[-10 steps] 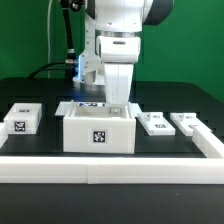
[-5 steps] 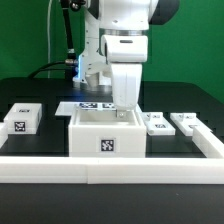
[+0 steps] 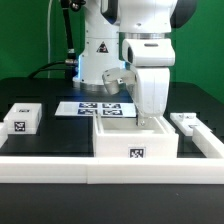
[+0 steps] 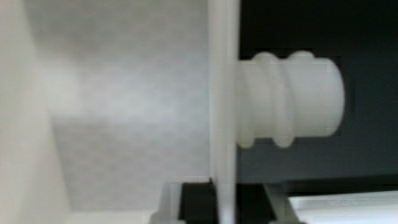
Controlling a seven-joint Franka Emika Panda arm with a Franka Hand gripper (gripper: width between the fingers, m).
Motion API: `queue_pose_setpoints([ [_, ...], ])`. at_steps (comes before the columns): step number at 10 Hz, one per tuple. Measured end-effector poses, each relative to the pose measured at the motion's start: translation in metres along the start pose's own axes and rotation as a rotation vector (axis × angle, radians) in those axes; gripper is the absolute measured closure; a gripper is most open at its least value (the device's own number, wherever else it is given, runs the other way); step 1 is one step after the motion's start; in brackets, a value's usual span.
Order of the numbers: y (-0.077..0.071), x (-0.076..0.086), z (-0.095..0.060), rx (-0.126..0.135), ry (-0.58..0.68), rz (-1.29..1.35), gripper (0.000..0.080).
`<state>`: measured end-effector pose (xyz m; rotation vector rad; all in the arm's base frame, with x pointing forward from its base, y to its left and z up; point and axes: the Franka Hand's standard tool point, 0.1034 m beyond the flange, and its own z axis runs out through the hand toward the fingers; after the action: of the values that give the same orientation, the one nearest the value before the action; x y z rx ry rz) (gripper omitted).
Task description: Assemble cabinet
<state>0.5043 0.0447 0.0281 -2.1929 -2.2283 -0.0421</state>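
The cabinet box point(image 3: 137, 143), white and open-topped with a tag on its front, stands near the front rail right of centre. My gripper point(image 3: 150, 117) reaches down into it and is shut on its back wall. In the wrist view the thin wall edge point(image 4: 222, 100) runs between my two black fingers point(image 4: 192, 205), with a ribbed white peg point(image 4: 294, 100) sticking out of the wall's outer side. A small tagged block point(image 3: 22, 118) lies at the exterior view's left. One flat door panel point(image 3: 187, 123) lies right of the box.
The marker board point(image 3: 92, 108) lies flat behind the box, in front of the white robot base point(image 3: 98, 50). A long white rail point(image 3: 50, 166) edges the table's front and turns back along the right side point(image 3: 213, 143).
My gripper and the cabinet box have slid together toward the exterior view's right and nearer the front rail. The box now covers the spot where a second door panel lay.
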Motion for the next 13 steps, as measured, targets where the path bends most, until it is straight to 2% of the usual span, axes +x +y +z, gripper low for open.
queue_pose_setpoints([
  [2, 0.0, 0.003, 0.0, -0.004, 0.003, 0.01, 0.0763],
  [4, 0.003, 0.026, 0.001, -0.012, 0.014, 0.019, 0.0763],
  [6, 0.008, 0.045, 0.001, -0.009, 0.017, 0.034, 0.0763],
  [8, 0.013, 0.058, 0.002, -0.009, 0.019, 0.033, 0.0763],
  [10, 0.014, 0.065, 0.002, -0.001, 0.017, 0.037, 0.0763],
  [12, 0.013, 0.065, 0.002, -0.001, 0.017, 0.05, 0.0763],
  [13, 0.013, 0.065, 0.002, -0.001, 0.017, 0.051, 0.0678],
])
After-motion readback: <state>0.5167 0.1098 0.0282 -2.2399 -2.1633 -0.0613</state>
